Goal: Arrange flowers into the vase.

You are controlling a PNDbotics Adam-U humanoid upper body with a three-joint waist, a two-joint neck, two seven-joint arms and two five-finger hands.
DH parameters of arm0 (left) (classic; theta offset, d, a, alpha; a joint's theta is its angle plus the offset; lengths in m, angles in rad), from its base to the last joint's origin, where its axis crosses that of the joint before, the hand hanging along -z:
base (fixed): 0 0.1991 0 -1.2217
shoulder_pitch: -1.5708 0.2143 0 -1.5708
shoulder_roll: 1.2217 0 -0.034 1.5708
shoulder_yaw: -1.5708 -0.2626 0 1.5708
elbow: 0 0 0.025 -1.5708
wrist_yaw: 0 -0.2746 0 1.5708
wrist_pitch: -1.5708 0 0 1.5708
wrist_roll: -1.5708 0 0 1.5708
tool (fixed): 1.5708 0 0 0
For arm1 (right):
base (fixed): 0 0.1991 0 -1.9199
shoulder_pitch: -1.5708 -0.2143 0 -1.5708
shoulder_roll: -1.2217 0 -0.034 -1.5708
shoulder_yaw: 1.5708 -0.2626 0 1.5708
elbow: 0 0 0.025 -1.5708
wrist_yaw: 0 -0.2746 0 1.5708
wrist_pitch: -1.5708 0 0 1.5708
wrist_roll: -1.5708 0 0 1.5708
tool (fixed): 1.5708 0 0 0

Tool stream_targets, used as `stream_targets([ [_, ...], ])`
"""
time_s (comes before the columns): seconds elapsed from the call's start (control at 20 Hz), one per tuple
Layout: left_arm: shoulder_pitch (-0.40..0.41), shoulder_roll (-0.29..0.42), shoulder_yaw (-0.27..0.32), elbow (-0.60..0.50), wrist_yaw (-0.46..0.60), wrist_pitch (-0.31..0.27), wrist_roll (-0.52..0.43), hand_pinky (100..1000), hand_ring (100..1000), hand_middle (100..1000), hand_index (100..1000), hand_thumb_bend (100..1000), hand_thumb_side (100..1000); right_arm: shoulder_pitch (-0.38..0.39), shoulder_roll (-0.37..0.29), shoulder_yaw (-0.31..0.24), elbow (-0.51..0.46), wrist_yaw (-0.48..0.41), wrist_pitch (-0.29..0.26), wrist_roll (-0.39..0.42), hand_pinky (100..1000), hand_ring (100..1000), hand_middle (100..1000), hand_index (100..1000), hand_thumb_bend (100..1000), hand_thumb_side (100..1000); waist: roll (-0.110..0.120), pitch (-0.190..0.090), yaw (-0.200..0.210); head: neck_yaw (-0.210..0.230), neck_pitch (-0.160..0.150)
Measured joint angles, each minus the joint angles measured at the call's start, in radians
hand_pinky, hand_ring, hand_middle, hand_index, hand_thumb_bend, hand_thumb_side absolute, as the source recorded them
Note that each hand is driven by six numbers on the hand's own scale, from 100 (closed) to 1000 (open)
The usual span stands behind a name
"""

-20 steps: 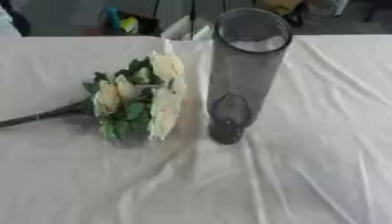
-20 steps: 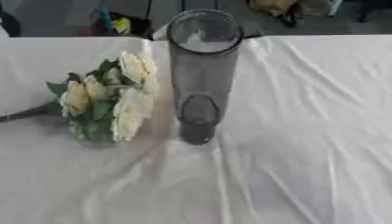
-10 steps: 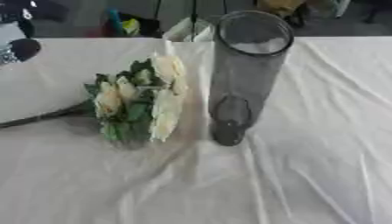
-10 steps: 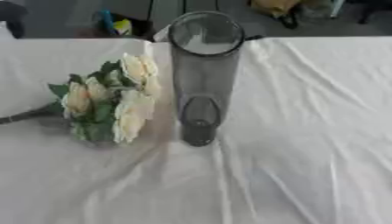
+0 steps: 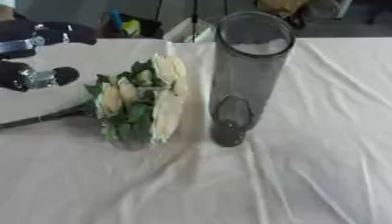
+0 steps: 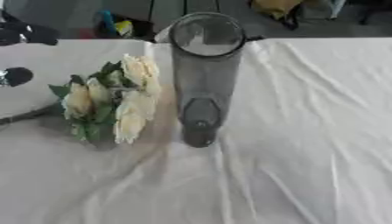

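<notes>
Flowers [image 5: 141,103] are lying on the desk [image 5: 306,175] just right of my left robot hand [image 5: 34,57], which is now coming in from the upper left, fingers open, empty; vase [image 5: 245,74] is standing beyond them.

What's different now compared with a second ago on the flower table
The robot's left hand has come into view at the upper left, reaching toward the bouquet without touching it. The bouquet lies where it was on the white cloth, and the vase stands empty beside it.
</notes>
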Motion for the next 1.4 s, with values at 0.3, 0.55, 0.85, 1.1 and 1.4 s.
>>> stream_targets([
  [0.3,0.037,0.004,-0.009,-0.017,-0.086,-0.006,0.006,1000,1000,1000,1000,364,1000,-0.003,0.006,0.000,0.000,-0.003,0.006,0.006,748,903,396,546,100,963,0.000,0.000,0.008,-0.004,0.000],
  [0.55,0.066,0.013,-0.039,-0.030,-0.157,-0.019,0.019,1000,1000,1000,1000,399,1000,-0.003,0.007,0.000,0.000,-0.006,0.009,0.009,748,900,391,541,100,961,0.000,0.000,0.010,-0.004,-0.001],
  [0.85,0.081,0.011,-0.074,-0.029,-0.289,-0.026,0.026,1000,964,1000,1000,460,989,-0.003,0.008,0.000,0.000,-0.007,0.011,0.011,751,900,387,538,100,958,0.000,0.000,0.011,-0.003,-0.001],
  [1.1,0.096,-0.022,-0.115,0.002,-0.551,-0.096,0.127,805,811,940,1000,471,913,-0.004,0.015,0.000,0.000,-0.008,0.016,0.016,754,902,382,533,100,960,0.000,0.000,0.011,0.000,-0.001],
  [1.4,0.100,-0.051,-0.135,0.065,-0.701,-0.086,0.264,747,766,902,1000,388,856,-0.004,0.021,0.000,0.000,-0.009,0.026,0.028,756,900,374,526,100,963,0.000,0.000,0.010,0.004,-0.004],
])
